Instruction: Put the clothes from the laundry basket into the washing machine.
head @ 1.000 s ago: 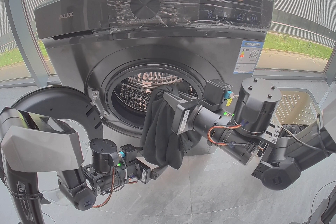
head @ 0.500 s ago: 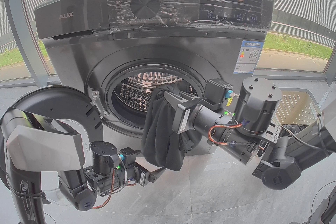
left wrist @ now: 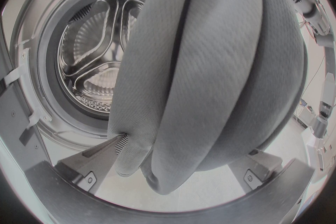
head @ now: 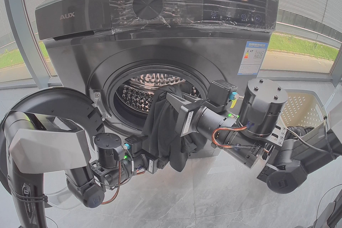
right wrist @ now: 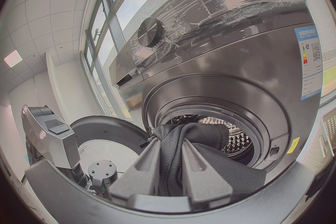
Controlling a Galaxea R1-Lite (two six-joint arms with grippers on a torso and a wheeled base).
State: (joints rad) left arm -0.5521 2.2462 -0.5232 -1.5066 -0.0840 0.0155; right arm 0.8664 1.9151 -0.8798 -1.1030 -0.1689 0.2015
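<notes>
Dark garment (head: pixel 165 132), centre frame: limp, light, hangs long. Right gripper (right wrist: pixel 170 144) clamps its top; left gripper (left wrist: pixel 182 151) spread at the hem, so you should gather there.

Garment (head: pixel 162 132) before drum (head: pixel 140 97), basket (head: pixel 302 107) right

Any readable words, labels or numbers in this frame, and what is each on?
Brand lettering on the washer top panel: legible, left unquoted here.
Sticker on the washer front: print and code too small to read.
Control icons on the top panel: too small to read.
Yellow tag beside the door opening: blurred.
</notes>
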